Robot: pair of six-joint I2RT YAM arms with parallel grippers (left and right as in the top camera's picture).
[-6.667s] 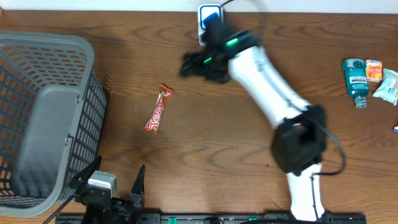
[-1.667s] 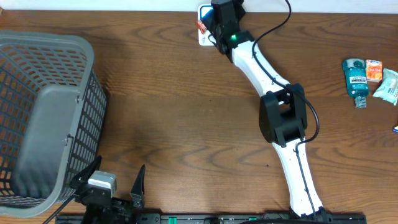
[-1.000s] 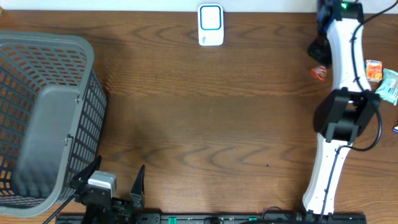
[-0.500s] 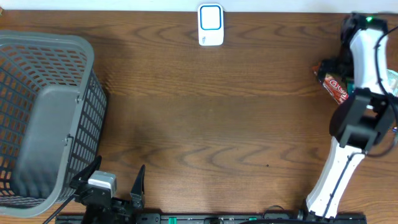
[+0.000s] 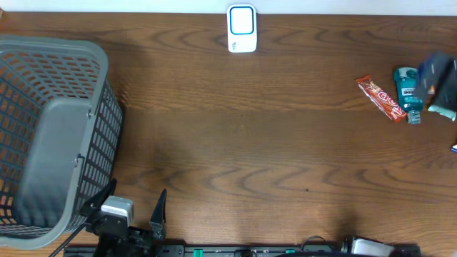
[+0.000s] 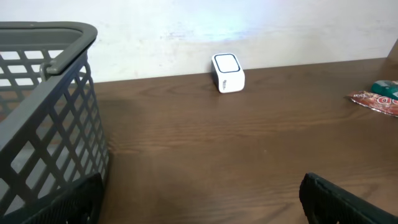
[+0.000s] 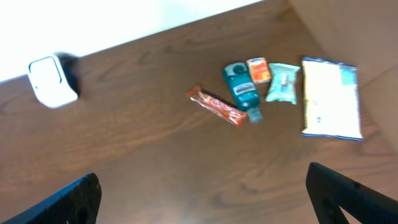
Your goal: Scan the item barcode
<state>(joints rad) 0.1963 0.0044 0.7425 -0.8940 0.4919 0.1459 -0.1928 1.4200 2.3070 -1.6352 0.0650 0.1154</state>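
Note:
The item, an orange-red candy bar (image 5: 381, 98), lies flat on the table at the right, just left of a teal bottle (image 5: 408, 89). The bar (image 7: 216, 106) shows in the right wrist view, and near the right edge of the left wrist view (image 6: 376, 101). The white barcode scanner (image 5: 242, 28) stands at the table's back edge, also seen from the left wrist (image 6: 228, 72) and right wrist (image 7: 53, 82). My right gripper (image 7: 205, 199) is open and empty, well back from the bar. My left gripper (image 6: 202, 208) rests open at the front left, holding nothing.
A large grey mesh basket (image 5: 50, 135) fills the left side. Beside the teal bottle (image 7: 242, 90) lie an orange packet (image 7: 258, 70), a green packet (image 7: 283, 81) and a white and blue pack (image 7: 329, 99). A dark blur of my right arm (image 5: 435, 71) sits at the right edge.
My right arm carried the candy bar from the scanner to the right side, let it go beside the teal bottle, opened, and lifted away, still partly in the overhead view.

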